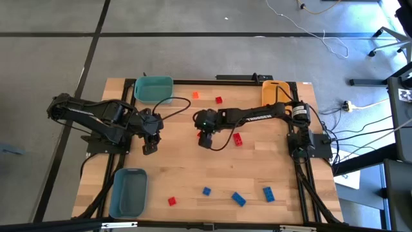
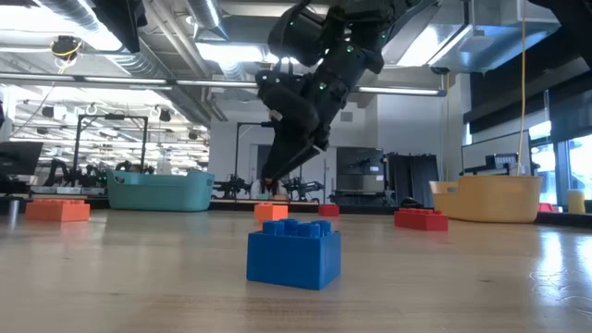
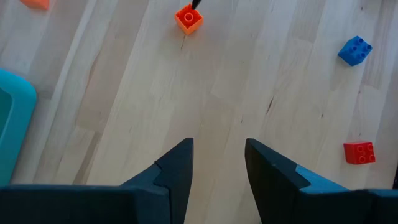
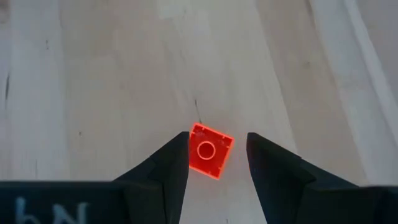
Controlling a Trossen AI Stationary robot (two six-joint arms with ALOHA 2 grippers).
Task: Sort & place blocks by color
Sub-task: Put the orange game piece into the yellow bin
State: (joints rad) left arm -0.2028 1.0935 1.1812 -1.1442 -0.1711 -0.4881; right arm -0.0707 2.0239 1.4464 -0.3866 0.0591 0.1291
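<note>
The right gripper [image 4: 217,158] hangs at the middle of the high view, its fingers parted above a small orange block [image 4: 210,150] lying on the table [image 1: 193,167], without touching it. The left gripper [image 3: 217,165] waits left of centre, fingers apart and empty. Other blocks lie scattered: blue ones [image 1: 238,198] along the lower edge, red ones [image 1: 238,139] near centre.
</note>
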